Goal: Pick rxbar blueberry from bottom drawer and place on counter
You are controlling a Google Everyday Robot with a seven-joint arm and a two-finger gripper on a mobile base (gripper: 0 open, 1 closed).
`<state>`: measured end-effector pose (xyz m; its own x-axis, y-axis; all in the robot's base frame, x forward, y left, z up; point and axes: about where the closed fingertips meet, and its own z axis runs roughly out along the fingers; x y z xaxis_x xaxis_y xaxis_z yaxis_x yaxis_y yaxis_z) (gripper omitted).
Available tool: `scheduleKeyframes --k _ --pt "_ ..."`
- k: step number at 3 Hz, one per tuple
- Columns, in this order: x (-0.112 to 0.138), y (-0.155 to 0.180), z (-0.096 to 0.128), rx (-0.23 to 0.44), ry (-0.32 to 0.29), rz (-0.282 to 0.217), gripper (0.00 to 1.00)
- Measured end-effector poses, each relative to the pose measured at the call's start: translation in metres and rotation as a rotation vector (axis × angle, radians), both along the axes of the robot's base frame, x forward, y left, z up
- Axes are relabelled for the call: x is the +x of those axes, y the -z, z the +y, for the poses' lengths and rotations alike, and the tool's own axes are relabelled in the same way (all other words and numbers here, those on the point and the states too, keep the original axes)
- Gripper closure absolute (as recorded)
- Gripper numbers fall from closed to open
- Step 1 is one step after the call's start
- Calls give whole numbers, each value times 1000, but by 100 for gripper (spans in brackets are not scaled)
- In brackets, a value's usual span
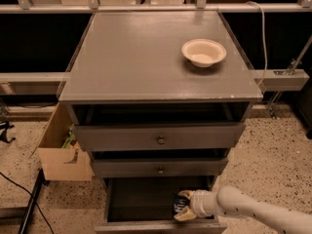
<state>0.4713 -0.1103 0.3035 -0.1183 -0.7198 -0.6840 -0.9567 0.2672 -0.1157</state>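
The bottom drawer (pixel 141 199) is pulled open and shows its dark grey inside. My gripper (pixel 181 206) reaches into its right side from the lower right, on a white arm. Its two yellowish fingers (pixel 185 195) sit above and below the rxbar blueberry (pixel 178 204), a small dark blue bar with light print, and are shut on it. The bar is inside the drawer, near its right front corner. Above it, the counter (pixel 141 57) is a broad grey top.
A cream bowl (pixel 204 51) sits on the counter's right rear part. The two upper drawers with round knobs (pixel 160 140) are slightly pulled out above the bottom drawer. An open cardboard box (pixel 61 152) stands on the floor to the left, beside black cables.
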Motion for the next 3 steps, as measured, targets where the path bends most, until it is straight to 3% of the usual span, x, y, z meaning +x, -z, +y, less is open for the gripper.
scheduleKeyframes --k 2,3 --pt "-32 -106 -1 -4 -73 12 100" --pt "-47 -196 -6 -17 -106 -71 100"
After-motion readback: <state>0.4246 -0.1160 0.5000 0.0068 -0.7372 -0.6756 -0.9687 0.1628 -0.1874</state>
